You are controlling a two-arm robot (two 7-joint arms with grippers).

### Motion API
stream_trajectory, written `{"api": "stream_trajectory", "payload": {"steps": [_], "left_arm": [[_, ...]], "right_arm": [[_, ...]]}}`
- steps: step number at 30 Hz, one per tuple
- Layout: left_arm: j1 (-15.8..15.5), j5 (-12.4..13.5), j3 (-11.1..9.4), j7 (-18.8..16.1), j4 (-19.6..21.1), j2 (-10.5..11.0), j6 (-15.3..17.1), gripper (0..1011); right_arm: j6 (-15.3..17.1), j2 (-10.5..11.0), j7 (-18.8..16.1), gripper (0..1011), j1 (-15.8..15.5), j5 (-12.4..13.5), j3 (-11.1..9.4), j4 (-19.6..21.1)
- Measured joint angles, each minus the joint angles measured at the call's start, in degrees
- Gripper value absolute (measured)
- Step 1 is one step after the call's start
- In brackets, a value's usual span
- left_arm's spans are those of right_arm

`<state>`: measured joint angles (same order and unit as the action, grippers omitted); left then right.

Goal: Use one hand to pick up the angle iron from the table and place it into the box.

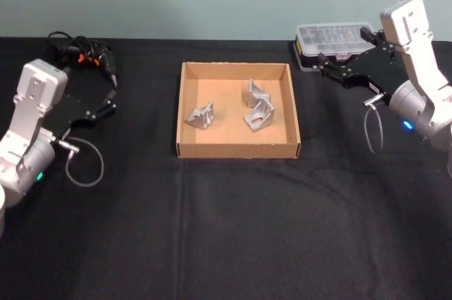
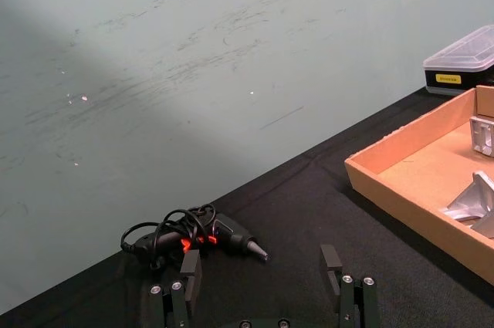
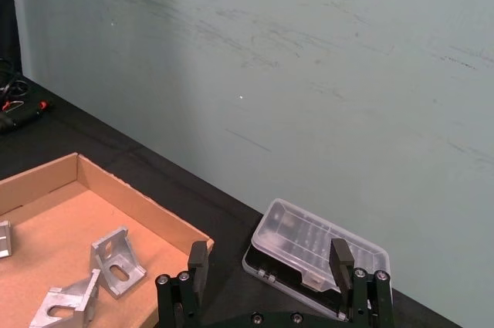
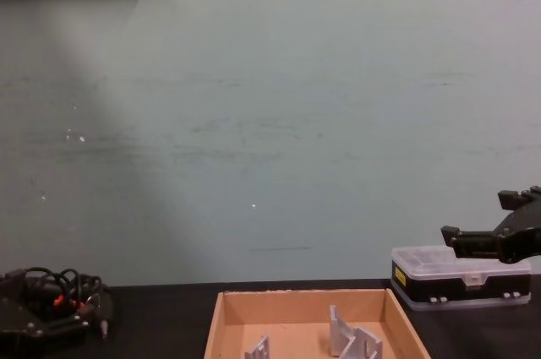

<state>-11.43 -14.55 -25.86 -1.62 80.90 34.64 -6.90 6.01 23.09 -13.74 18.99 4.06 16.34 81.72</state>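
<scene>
Resting inside the box (image 1: 185, 109) were three angle irons (image 1: 200, 116); both grippers, left (image 1: 107, 104) at nine o'clock and right (image 1: 332, 67) at two, hung spread and empty, so little seemed left.

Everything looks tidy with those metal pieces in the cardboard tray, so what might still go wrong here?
1. The right gripper hangs open beside the clear-lidded case; swinging back, it might knock it.
2. The left gripper sits open near the corded tool and might snag its cable.
3. Three angle irons crowd the box; another dropped in might land on them.
</scene>
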Motion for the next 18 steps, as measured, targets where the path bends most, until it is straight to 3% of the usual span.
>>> {"api": "stream_trajectory", "payload": {"steps": [18], "left_arm": [[0.0,0.0,0.0,0.0,0.0,0.0,0.0,1000]], "right_arm": [[-0.2,-0.1,-0.3,1004,0.4,0.0,0.3,-0.3]]}}
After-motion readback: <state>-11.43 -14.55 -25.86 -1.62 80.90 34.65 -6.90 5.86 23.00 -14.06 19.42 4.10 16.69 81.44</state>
